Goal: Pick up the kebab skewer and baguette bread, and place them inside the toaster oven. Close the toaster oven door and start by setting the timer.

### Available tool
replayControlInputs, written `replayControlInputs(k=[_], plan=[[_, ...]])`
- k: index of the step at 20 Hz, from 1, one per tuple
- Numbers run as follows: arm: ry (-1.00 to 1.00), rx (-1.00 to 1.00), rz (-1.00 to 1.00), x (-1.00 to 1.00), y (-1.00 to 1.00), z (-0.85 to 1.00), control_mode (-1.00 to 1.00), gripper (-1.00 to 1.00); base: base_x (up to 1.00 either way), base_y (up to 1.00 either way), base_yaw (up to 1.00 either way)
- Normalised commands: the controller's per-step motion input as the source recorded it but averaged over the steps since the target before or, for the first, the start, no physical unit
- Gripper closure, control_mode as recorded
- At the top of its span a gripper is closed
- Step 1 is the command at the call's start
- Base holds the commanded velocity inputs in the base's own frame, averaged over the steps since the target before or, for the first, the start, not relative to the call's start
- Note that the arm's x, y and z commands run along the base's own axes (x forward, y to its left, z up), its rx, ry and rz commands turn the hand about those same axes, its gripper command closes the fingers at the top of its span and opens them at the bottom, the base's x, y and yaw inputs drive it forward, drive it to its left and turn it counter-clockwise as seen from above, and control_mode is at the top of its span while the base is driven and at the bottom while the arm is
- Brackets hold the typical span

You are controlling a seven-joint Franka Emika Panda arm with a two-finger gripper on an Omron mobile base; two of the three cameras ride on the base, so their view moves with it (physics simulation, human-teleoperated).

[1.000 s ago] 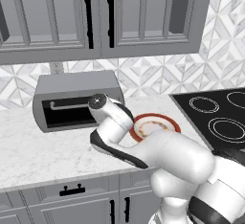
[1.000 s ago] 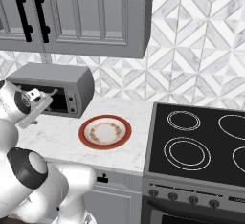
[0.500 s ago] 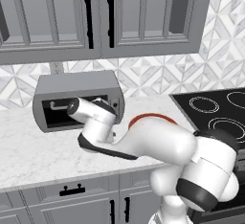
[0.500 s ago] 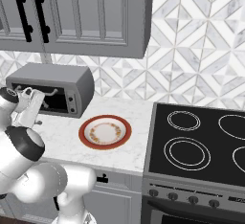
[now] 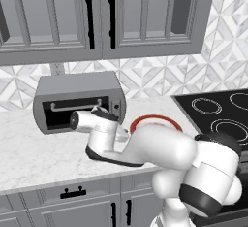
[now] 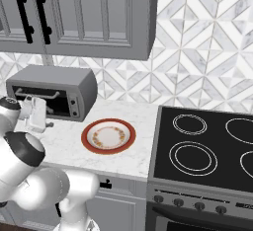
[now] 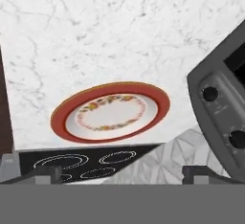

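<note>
Silver toaster oven beside the gripper, its fingers spread apart.

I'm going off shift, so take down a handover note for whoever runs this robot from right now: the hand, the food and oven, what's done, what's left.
The hand is open and holds nothing. It hangs in front of the toaster oven, near its knobs.
The oven door looks shut, with the handle bar along its top.
The plate on the counter is bare. The skewer and bread are probably behind the dark door, but I cannot tell.
Done, it seems: loading and closing the door.
Left: turn the timer knob. I cannot tell which knob that is.
</note>
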Motion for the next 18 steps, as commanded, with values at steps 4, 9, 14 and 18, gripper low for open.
replayControlInputs(k=[4, 9, 14, 18], plan=[[0.27, -0.25, 0.39, 0.16, -0.24, -0.27, -1.00, -1.00, 0.00, 0.00, 0.00], [0.03, -0.06, 0.41, 0.50, -0.12, -0.35, -1.00, -1.00, 0.00, 0.00, 0.00], [0.00, -0.01, 0.25, 0.63, 0.03, -0.26, -1.00, -1.00, 0.00, 0.00, 0.00], [0.00, -0.05, 0.06, 0.43, 0.29, -0.31, -1.00, -1.00, 0.00, 0.00, 0.00]])
